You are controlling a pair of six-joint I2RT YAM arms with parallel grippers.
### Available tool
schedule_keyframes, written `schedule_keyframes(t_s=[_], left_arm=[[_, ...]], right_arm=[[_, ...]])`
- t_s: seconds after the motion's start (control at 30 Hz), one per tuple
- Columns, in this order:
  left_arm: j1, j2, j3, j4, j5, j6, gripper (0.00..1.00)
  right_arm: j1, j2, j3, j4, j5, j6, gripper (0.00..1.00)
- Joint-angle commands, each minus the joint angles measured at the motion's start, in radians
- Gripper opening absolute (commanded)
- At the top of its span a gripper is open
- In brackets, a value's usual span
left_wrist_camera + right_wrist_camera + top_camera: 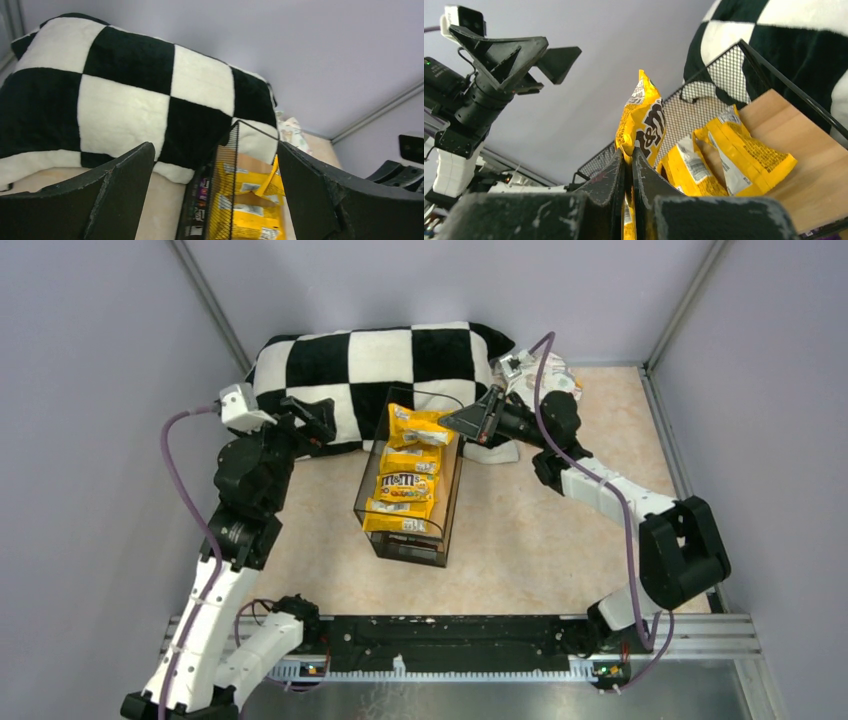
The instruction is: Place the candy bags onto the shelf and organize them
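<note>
The shelf, a black wire rack with a wooden top board, stands mid-table. Several yellow candy bags lie in a row on its top. My right gripper is shut on the edge of one more yellow candy bag and holds it upright over the far end of the shelf; the right wrist view shows this bag pinched in the gripper, beside two lying bags. My left gripper is open and empty, left of the shelf by the pillow. Dark bags show inside the rack.
A big black-and-white checkered pillow lies behind the shelf and touches its far end. A white printed cloth lies at the back right behind my right arm. Grey walls close in the beige table on three sides.
</note>
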Motion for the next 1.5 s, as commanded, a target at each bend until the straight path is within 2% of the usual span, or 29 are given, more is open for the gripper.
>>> schedule_keyframes(t_s=[0.0, 0.3, 0.6, 0.77, 0.9, 1.27, 1.47], left_arm=[[-0.004, 0.056, -0.029, 0.078, -0.075, 0.175, 0.98], [-0.002, 0.114, -0.140, 0.261, -0.161, 0.260, 0.98], [0.030, 0.202, -0.040, 0.222, -0.130, 0.284, 0.99], [0.032, 0.221, -0.068, 0.252, -0.109, 0.328, 0.99], [0.047, 0.207, -0.119, 0.276, -0.059, 0.310, 0.99], [0.105, 0.129, -0.156, 0.273, -0.007, 0.279, 0.99], [0.122, 0.132, -0.159, 0.267, 0.035, 0.254, 0.99]], right_arm=[[-0.021, 0.031, 0.115, -0.103, -0.089, -0.082, 0.00], [-0.040, 0.096, 0.273, -0.424, -0.069, -0.375, 0.00], [-0.077, 0.135, 0.392, -0.580, -0.090, -0.517, 0.00], [-0.084, 0.161, 0.424, -0.621, -0.117, -0.550, 0.00], [-0.083, 0.201, 0.461, -0.621, -0.135, -0.539, 0.00], [-0.080, 0.315, 0.476, -0.416, -0.174, -0.312, 0.00], [-0.075, 0.359, 0.487, -0.398, -0.157, -0.226, 0.00]])
